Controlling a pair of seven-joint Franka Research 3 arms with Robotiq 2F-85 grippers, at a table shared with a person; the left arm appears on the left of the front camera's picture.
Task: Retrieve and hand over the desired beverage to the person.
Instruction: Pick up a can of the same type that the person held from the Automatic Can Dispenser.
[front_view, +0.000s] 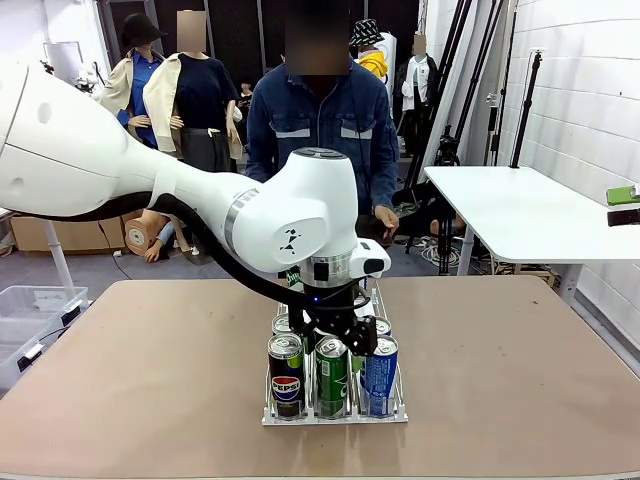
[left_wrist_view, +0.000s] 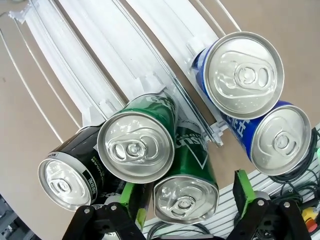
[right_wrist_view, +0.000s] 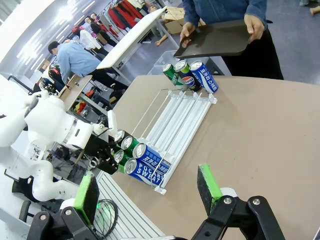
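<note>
Left gripper hung with jaws apart astride a green aluminium drink can in the clear wire rack, not yet clamped. Lifting and handover were left to do; the person in blue denim stood well beyond it across the brown counter.

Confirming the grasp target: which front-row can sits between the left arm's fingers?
The front green aluminium can, in the middle lane; the black aluminium can and blue aluminium can stand outside the green-padded fingers.

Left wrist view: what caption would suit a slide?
Left gripper, jaws open, straddles the nearer green can in the white rack.
</note>
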